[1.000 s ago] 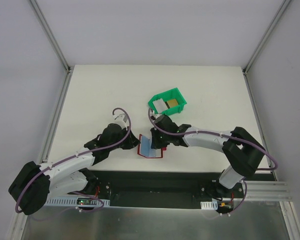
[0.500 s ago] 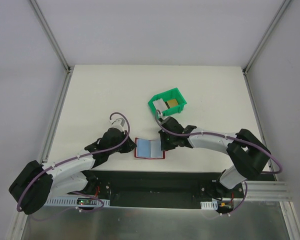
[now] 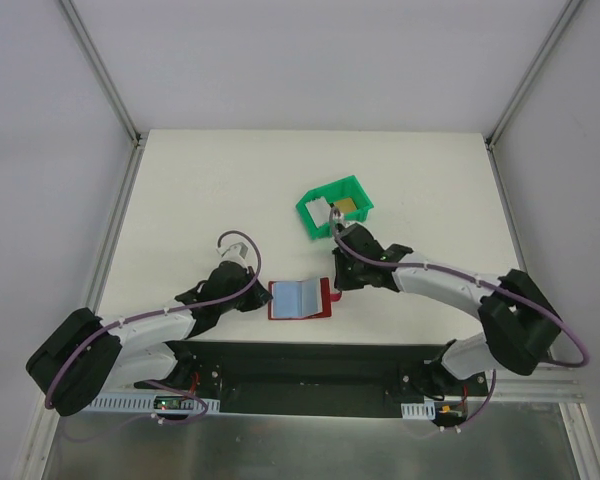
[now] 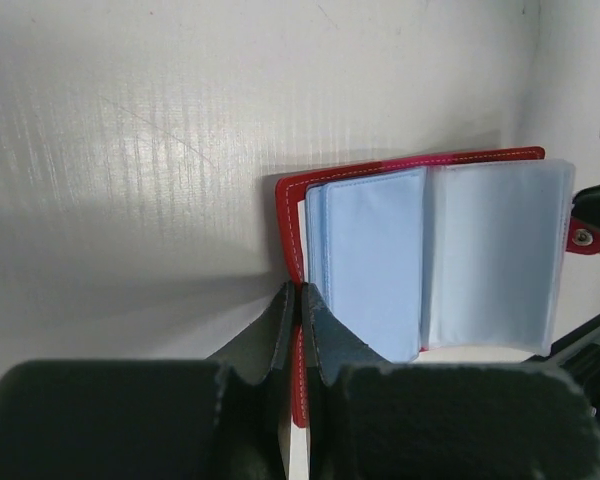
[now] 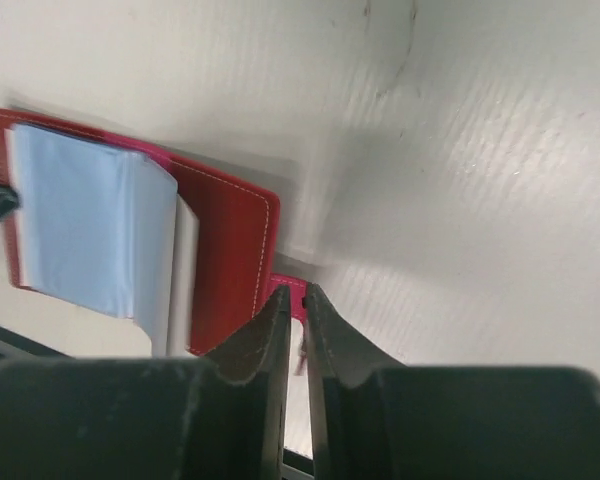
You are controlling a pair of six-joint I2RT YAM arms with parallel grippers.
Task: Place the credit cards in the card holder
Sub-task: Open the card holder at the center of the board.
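The card holder (image 3: 298, 299) is lying open on the bench (image 3: 200, 190), close to the near edge, with its pale blue pockets facing up. The left gripper (image 4: 297, 296) is closed on the left edge of the red cover and is pinching it. The right gripper (image 5: 296, 293) is just above the snap tab (image 4: 585, 238) at the right side. The credit cards (image 3: 349, 205) are resting in the green bin (image 3: 305, 218), just beyond the card holder on the far side.

Bright, even light. Soft shadow on worktop (image 4: 130, 100) just beyond left jaws. Right wrist view slightly blurred; near jaws dark, unfocused.
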